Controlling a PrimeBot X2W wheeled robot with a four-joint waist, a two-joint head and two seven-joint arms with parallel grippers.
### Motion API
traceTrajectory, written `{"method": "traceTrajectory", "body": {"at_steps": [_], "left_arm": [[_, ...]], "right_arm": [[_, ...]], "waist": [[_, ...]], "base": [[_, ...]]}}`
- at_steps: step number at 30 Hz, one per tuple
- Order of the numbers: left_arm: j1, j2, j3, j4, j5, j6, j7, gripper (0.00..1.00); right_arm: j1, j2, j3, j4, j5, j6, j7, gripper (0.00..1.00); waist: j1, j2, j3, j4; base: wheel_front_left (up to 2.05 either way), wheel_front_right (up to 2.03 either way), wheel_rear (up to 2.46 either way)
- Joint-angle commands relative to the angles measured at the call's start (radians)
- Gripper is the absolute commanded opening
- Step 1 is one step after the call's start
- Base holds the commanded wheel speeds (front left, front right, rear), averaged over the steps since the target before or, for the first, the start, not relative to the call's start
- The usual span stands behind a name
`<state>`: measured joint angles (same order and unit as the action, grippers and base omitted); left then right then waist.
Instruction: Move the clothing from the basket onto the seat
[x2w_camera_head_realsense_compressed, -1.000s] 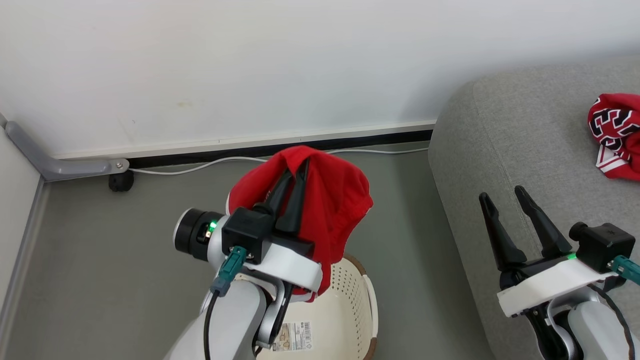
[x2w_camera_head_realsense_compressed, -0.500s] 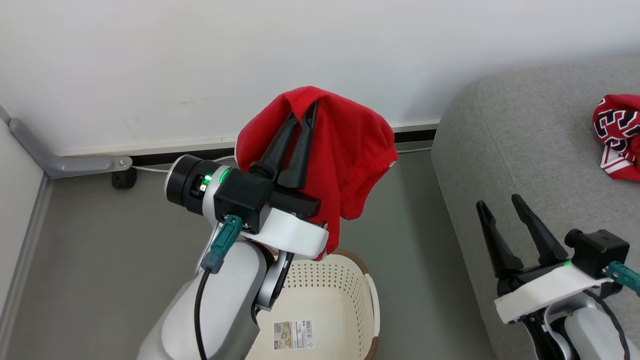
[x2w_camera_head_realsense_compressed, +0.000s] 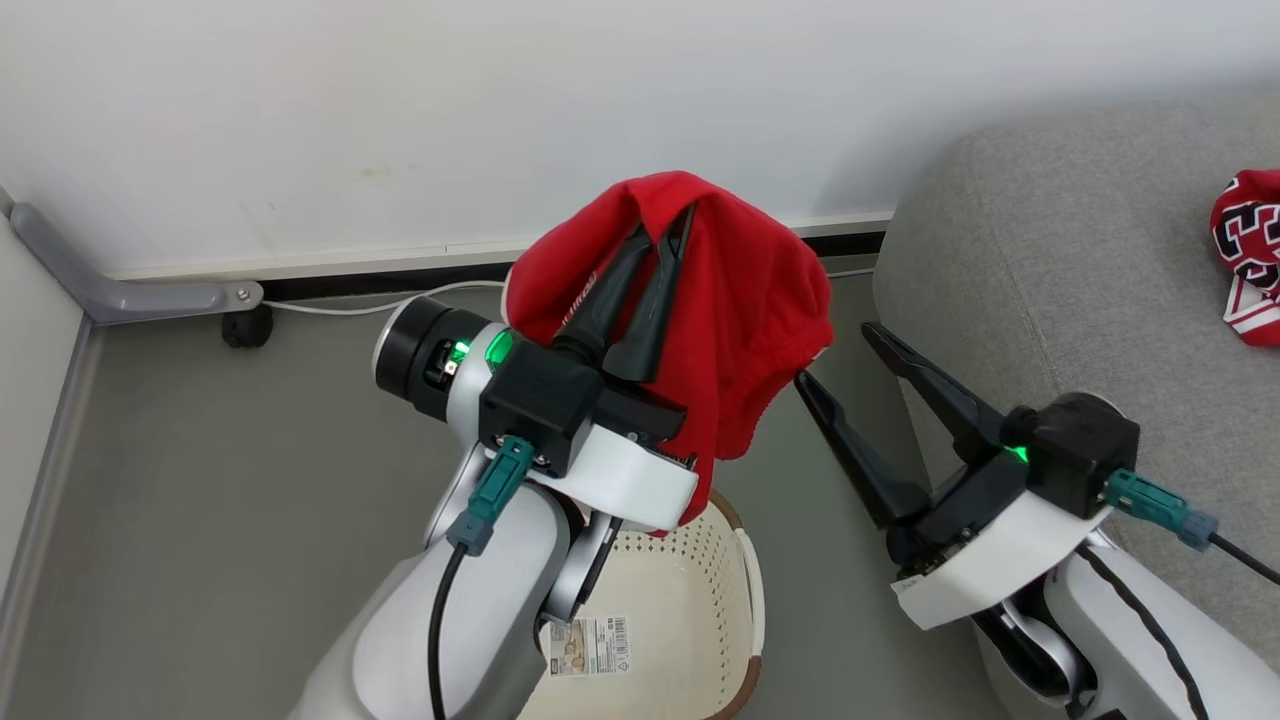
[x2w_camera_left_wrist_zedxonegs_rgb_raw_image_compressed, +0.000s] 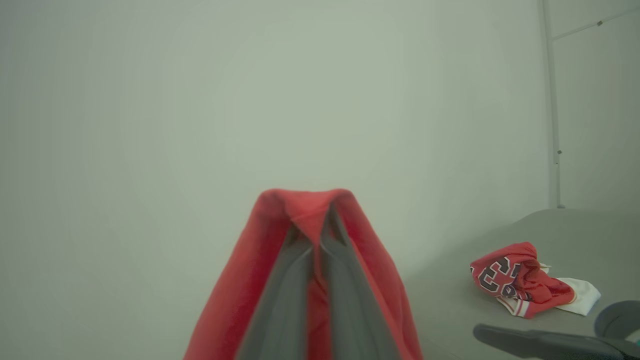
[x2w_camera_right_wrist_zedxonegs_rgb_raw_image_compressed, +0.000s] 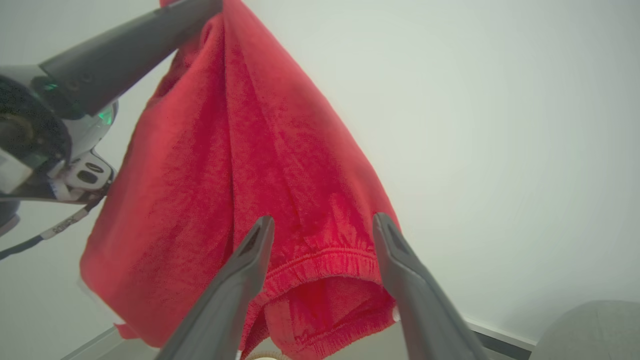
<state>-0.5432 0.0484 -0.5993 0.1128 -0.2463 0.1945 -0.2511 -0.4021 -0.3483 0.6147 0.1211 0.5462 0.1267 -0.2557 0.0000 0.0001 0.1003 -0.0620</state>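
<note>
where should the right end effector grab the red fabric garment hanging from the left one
Grip the gathered elastic hem at the bottom of the red fabric garment, coming from the grey fabric sofa side: it hangs free and bunched, facing the open right end effector.

Red garment (x2w_camera_head_realsense_compressed: 750, 320); cream perforated basket (x2w_camera_head_realsense_compressed: 700, 600); grey seat (x2w_camera_head_realsense_compressed: 1050, 250); red jersey (x2w_camera_head_realsense_compressed: 1250, 260), black-white lettering

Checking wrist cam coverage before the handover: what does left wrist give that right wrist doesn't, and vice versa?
Left wrist: a lettered jersey and white cloth lying on the sofa.
Right wrist: right gripper open, with the garment's elastic hem seen between its fingers, not gripped.
Both: left gripper shut on the top of the red garment, pale wall, grey sofa.
</note>
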Motion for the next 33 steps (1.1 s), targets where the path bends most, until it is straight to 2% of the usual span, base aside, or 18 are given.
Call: {"method": "traceTrajectory", "body": {"at_steps": [1,9,16,24,32,33], "left_arm": [[-0.052,0.008,0.022,-0.027,0.004,0.001,-0.004,0.00],[-0.064,0.004,-0.033,-0.011,-0.010,0.008,-0.007,0.00],[-0.081,0.002,-0.089,-0.004,-0.038,0.027,-0.009,0.00],[-0.114,0.002,-0.152,-0.012,-0.070,0.050,-0.010,0.00],[-0.146,0.002,-0.210,-0.030,-0.097,0.071,-0.011,0.00],[-0.148,0.002,-0.215,-0.031,-0.100,0.074,-0.011,0.00]], "right_arm": [[-0.049,-0.029,0.050,-0.037,-0.003,0.004,-0.006,1.00],[-0.235,-0.140,0.233,-0.058,-0.017,0.004,-0.006,1.00],[-0.347,-0.205,0.304,-0.059,-0.019,0.004,-0.006,1.00],[-0.395,-0.201,0.395,0.020,0.000,0.004,-0.006,1.00],[-0.431,-0.142,0.472,0.135,0.052,0.004,-0.006,1.00],[-0.434,-0.135,0.472,0.143,0.057,0.004,-0.006,0.45]], "waist": [[0.0000,-0.0001,0.006,0.003],[0.0000,-0.0001,0.024,0.019],[0.0000,-0.0001,0.033,0.032],[0.0000,-0.0001,0.039,0.054],[0.0000,-0.0001,0.051,0.083],[0.0000,-0.0001,0.052,0.086]], "base": [[0.00,0.00,0.00],[0.00,0.00,0.00],[0.00,0.00,0.00],[0.00,0.00,0.00],[0.00,0.00,0.00],[0.00,0.00,0.00]]}}
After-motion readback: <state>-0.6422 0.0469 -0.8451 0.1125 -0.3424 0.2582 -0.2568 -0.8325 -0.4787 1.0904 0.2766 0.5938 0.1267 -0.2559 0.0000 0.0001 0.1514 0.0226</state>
